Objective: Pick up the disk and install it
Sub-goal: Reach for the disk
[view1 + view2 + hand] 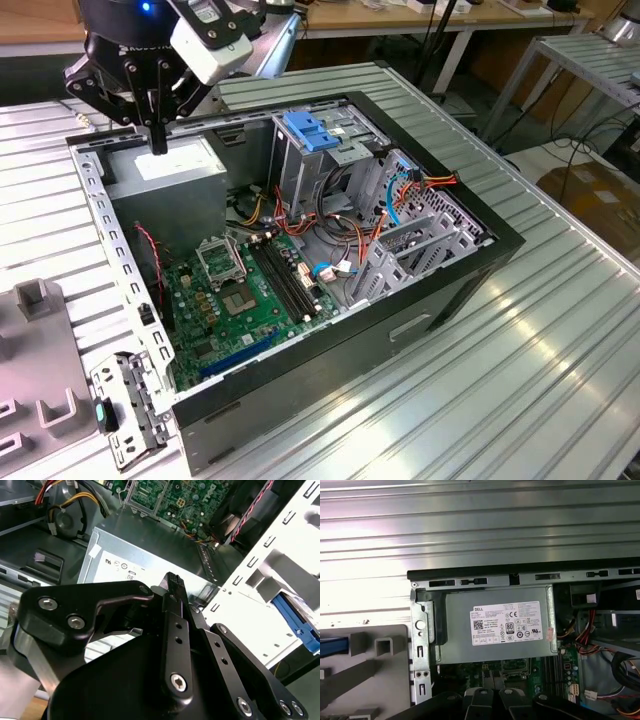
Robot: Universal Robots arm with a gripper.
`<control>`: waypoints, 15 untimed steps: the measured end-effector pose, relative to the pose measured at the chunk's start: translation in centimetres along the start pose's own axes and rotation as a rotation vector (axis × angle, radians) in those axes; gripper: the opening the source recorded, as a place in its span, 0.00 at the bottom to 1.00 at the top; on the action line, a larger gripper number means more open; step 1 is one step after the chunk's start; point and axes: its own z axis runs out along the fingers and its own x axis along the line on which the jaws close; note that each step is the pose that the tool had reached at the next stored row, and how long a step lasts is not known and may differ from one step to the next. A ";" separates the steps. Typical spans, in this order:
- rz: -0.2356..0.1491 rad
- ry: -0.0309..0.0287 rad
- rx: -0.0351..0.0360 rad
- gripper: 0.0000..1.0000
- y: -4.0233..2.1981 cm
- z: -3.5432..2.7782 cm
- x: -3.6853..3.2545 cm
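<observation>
- Fingers (pixel 172 587) of the black two-finger gripper (pixel 158 145) are pressed together and pinch nothing. It hangs just above the silver boxy power supply (pixel 165 165).
- The flat grey disk in a bright blue plastic frame (pixel 295 622) sits outside the open black computer case (pixel 440 290), just past the case wall beside the power supply, in a grey slotted holder (pixel 385 670).
- My read: the slots keep the disk's edge exposed for a grab.
- Both wrist views give the disk's blue edge. The exterior view gives the tall metal drive cage with a blue latch (pixel 310 135), on the power supply's opposite side, well apart from the disk.
</observation>
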 end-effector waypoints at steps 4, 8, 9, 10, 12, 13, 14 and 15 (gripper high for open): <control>0.000 0.0000 0.0000 0.11 -0.04 -0.01 0.54; 0.000 0.0000 0.0001 0.11 -0.08 -0.03 1.01; 0.000 0.0000 0.0000 0.11 -0.09 -0.03 1.12; 0.000 0.0000 0.0000 0.11 -0.11 -0.04 1.45; 0.000 0.0000 0.0000 0.11 -0.13 -0.05 1.69; 0.000 0.0000 0.0000 0.11 -0.15 -0.05 1.96; 0.000 0.0000 0.0000 0.11 -0.16 -0.06 2.18; 0.000 0.0000 0.0000 0.11 -0.17 -0.06 2.30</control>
